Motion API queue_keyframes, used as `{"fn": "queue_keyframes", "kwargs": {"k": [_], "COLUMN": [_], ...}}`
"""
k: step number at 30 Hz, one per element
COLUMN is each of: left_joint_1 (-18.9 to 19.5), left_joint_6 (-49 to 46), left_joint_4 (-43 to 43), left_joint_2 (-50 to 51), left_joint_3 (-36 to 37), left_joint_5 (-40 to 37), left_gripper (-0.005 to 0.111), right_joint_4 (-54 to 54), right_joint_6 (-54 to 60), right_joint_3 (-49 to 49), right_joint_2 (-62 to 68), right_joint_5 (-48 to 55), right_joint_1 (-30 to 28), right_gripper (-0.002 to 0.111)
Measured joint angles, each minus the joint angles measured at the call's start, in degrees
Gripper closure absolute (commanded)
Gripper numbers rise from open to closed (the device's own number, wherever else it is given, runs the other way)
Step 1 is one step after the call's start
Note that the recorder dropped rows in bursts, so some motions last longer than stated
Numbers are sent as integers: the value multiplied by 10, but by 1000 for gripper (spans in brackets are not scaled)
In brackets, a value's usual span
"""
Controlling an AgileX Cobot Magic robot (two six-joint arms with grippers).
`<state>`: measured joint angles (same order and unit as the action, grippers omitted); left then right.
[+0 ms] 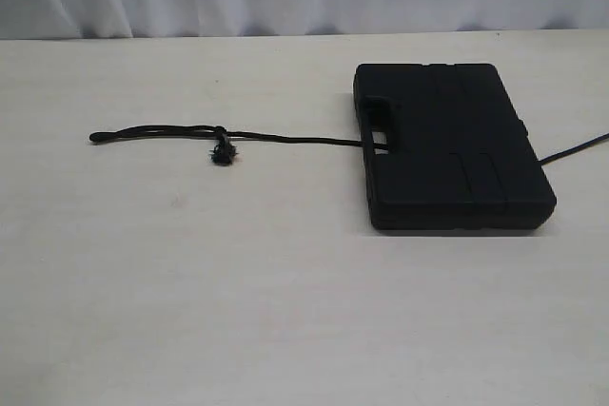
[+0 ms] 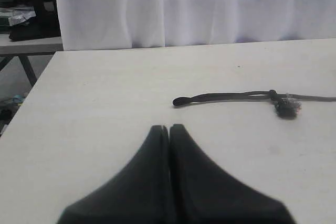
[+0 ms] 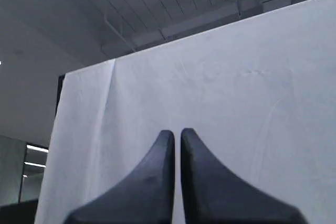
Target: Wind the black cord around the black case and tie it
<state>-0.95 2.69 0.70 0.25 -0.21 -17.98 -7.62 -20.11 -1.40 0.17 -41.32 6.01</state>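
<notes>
Cord and case, unwrapped.
The black cord (image 1: 285,137) lay straight, entering the black case (image 1: 452,145) at its handle slot (image 1: 379,128), seemingly staged for wrapping; left end effector (image 2: 169,128) and right end effector (image 3: 177,132) were clenched, empty.

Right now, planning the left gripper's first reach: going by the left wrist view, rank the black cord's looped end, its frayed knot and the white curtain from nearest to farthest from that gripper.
From the left gripper:
1. looped end of the black cord, just ahead of the fingertips.
2. frayed knot, further along the cord.
3. white curtain, beyond the table's far edge.
</notes>
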Motion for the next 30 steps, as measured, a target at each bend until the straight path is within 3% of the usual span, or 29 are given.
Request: {"fn": "queue_keyframes", "kwargs": {"k": [3, 8, 12, 16, 22, 30], "left_joint_1": [0, 0, 0, 0, 0, 0], "left_joint_6": [0, 0, 0, 0, 0, 0], "left_joint_4": [0, 0, 0, 0, 0, 0], "left_joint_2": [0, 0, 0, 0, 0, 0], "left_joint_3": [0, 0, 0, 0, 0, 0], "left_joint_5": [0, 0, 0, 0, 0, 0], "left_gripper": [107, 107, 107, 107, 107, 107], "right_joint_4": [0, -3, -5, -5, 34, 181], "right_joint_6": [-27, -35, -15, 33, 96, 201], "right_joint_3": [-65, -229, -348, -446, -551, -605], "right_joint_2": [0, 59, 155, 267, 410, 589], "right_joint_5": [110, 375, 560, 721, 874, 911], "right_joint_1": [0, 0, 0, 0, 0, 0], "right_gripper": [96, 68, 52, 52, 52, 52]}}
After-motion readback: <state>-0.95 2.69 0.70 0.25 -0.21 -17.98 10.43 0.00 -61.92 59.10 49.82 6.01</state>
